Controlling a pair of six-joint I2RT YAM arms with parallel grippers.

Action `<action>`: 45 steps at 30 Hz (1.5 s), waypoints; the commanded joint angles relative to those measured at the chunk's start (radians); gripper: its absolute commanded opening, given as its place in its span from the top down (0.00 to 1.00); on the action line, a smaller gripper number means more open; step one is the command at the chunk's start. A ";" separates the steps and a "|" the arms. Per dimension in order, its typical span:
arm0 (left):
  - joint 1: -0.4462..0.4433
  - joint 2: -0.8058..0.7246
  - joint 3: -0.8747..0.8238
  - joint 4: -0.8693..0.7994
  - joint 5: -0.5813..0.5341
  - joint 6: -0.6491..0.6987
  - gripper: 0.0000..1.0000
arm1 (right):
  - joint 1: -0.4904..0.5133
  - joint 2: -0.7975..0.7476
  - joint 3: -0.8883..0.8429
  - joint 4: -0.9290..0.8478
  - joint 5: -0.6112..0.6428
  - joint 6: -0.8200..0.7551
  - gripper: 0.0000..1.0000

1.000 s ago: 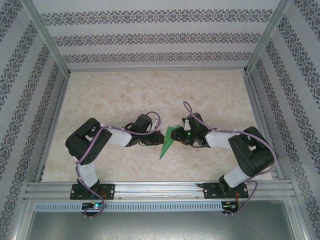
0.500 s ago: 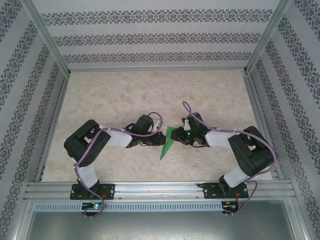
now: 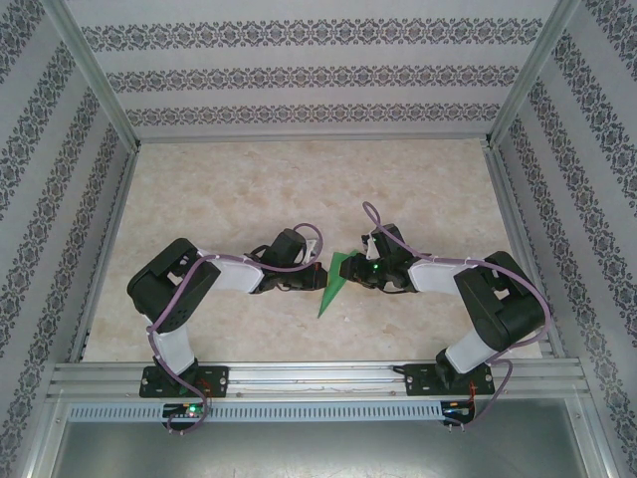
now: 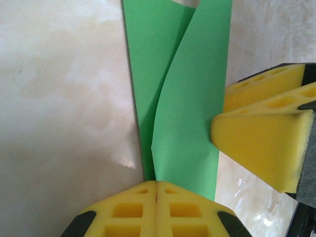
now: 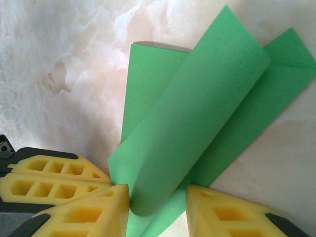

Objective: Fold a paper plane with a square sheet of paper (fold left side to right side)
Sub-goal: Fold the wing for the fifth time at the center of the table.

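Pinching the bright green folded paper plane point(image 5: 197, 128) at lower centre, the right gripper point(image 5: 158, 205) is curling a flap; the left gripper point(image 4: 156, 185), pads pressed together, is anchoring the left edge and should hold firm.

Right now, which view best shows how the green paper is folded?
Right wrist: the paper plane shows a curled flap over flat layers. Left wrist shows its overlapping layers close up; top external shows a small sliver.

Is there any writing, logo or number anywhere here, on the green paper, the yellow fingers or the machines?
None can be read.
The green paper is plain on every face seen.
The yellow foam fingers carry only moulded holes, no lettering.
The table shows marbling and the walls a repeating ornamental pattern, no words.
Small lights glow on the right arm and at the left arm's base; any marking beside them is too small to read.
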 commanded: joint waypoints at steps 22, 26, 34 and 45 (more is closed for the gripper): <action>-0.009 0.078 0.054 -0.039 0.006 0.047 0.95 | 0.022 0.073 0.013 0.032 0.007 -0.048 0.64; -0.009 0.095 0.052 -0.070 -0.022 0.053 0.95 | 0.018 0.057 0.009 0.032 -0.007 -0.047 0.64; -0.009 0.100 0.031 -0.124 -0.080 0.057 0.96 | -0.005 -0.010 -0.013 0.055 -0.055 -0.036 0.64; -0.009 0.114 0.038 -0.150 -0.095 0.065 0.96 | -0.013 -0.024 -0.022 0.059 -0.054 -0.024 0.68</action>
